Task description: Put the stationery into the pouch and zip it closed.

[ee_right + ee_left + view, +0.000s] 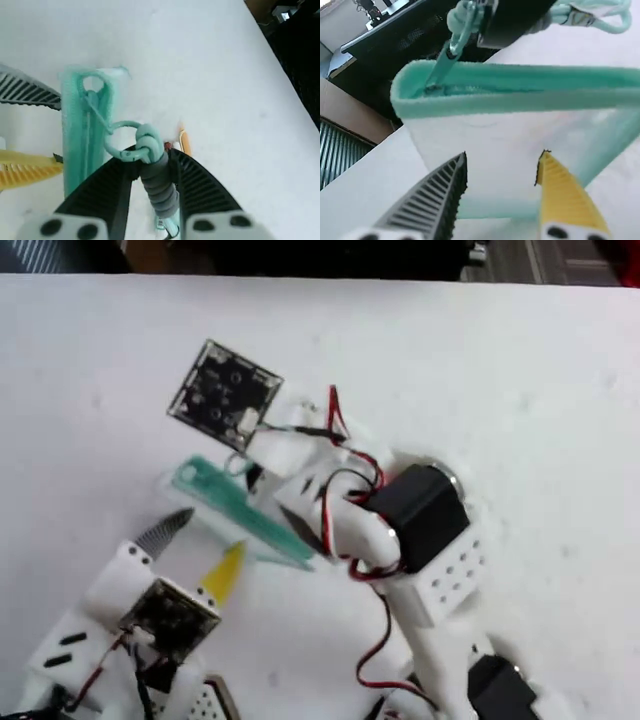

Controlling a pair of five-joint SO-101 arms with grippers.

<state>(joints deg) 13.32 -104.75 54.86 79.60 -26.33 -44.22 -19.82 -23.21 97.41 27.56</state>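
Observation:
The pouch (pixel 245 508) is white with a teal zip edge (pixel 530 87) and is held upright. Its slider (pixel 91 96) sits at one end of the zip, joined by a ring to a knotted teal cord (pixel 157 182). My right gripper (pixel 152 152) is shut on that cord just above the pouch, and shows as a black block (pixel 512 20) in the left wrist view. My left gripper (pixel 502 155) is open, with its grey finger (pixel 165 530) and yellow finger (pixel 225 575) on either side of the pouch's near edge.
The white table (pixel 520 370) runs wide to the right and back. The right arm's black motor (pixel 420 510) and red wires (pixel 340 425) hang over the pouch's far end. A small orange sliver (pixel 185 142) lies beside the right gripper. Dark furniture (pixel 385 35) stands beyond the table edge.

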